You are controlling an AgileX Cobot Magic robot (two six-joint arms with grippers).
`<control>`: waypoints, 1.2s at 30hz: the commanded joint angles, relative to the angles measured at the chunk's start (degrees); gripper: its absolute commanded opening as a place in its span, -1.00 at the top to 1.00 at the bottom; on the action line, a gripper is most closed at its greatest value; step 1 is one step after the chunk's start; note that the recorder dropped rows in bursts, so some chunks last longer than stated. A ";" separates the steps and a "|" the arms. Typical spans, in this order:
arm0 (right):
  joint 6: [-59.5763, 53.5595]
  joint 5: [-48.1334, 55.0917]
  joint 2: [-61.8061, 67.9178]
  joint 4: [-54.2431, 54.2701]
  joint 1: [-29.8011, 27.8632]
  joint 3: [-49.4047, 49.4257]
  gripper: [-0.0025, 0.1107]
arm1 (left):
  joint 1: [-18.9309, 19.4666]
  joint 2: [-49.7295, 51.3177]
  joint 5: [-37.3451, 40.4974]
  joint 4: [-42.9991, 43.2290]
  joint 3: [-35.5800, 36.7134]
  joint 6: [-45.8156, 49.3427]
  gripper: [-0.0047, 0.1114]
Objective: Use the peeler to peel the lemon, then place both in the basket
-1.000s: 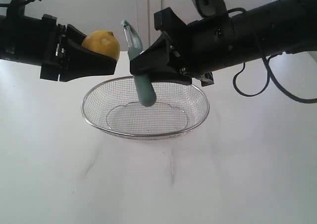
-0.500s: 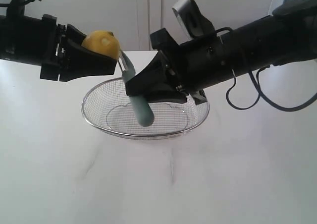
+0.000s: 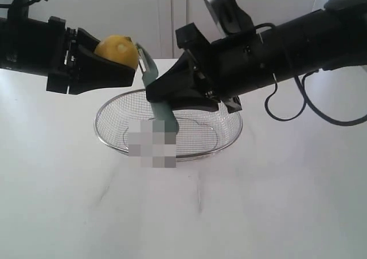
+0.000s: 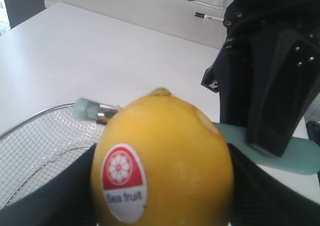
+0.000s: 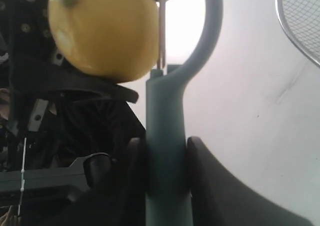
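Looking from the exterior view, the left tool (image 3: 114, 64) is clamped on the lemon (image 3: 116, 50), held up in the air above the basket (image 3: 96, 124), which sits on the white tabletop (image 3: 258, 201). The right tool (image 3: 172, 94) grips the peeler (image 3: 166, 117) by its teal handle. The handle slants down over the basket, and the blade head is up against the lemon's side.

From the left wrist view, the lemon (image 4: 170, 151) fills the foreground between the dark fingers (image 4: 65, 191). It carries a red and white sticker (image 4: 123, 181) reading "Sea fruit". The peeler (image 4: 290, 153) passes behind it, and the basket mesh (image 4: 40, 141) lies below.

From the right wrist view, the peeler handle (image 5: 167, 151) is pinched between two black fingers (image 5: 215, 196), and its thin blade touches the lemon (image 5: 105, 33). The basket rim (image 5: 295, 31) shows at one corner.
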 commanded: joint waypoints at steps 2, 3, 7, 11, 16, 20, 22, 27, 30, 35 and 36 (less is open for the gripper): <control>-0.66 -0.98 -2.71 1.37 -0.05 0.11 0.96 | 0.29 -0.29 1.13 -1.72 -0.39 -0.10 0.92; -0.66 -0.98 -2.97 1.37 -0.05 0.11 0.96 | 0.29 -0.29 1.13 -1.72 -0.39 -0.10 0.92; -0.66 -1.10 -4.17 1.37 -0.05 0.11 0.96 | 0.29 -0.29 1.13 -1.72 -0.39 -0.10 0.92; -0.66 -1.53 -4.27 1.25 -0.05 0.11 0.96 | 0.29 -0.29 1.13 -1.72 -0.39 -0.10 0.92; -0.66 -3.28 -4.27 -0.21 -0.05 0.11 0.96 | 0.29 -0.29 1.13 -1.72 -0.39 -0.10 0.92; 0.06 -4.66 -4.27 -2.61 -0.05 0.11 0.96 | 0.29 -0.29 1.13 -1.72 -0.39 -0.10 0.92; 0.06 -4.65 -4.05 -2.60 -0.05 0.11 0.96 | 0.29 -0.29 1.13 -1.72 -0.39 -0.10 0.92; 0.06 -3.71 -1.70 -2.43 -0.05 0.11 0.96 | 0.29 -0.29 1.13 -1.72 -0.39 -0.10 0.92; 0.06 -2.24 0.30 -1.99 -0.05 0.11 0.96 | 0.29 -0.29 1.13 -1.72 -0.39 -0.10 0.92; -0.05 -0.01 2.14 -0.61 -0.05 0.11 0.96 | 0.29 -0.29 0.91 -1.72 -0.39 -0.10 0.92; -0.05 0.10 2.12 -0.61 -0.05 0.11 0.96 | 0.29 -0.29 0.91 -1.72 -0.39 -0.10 0.92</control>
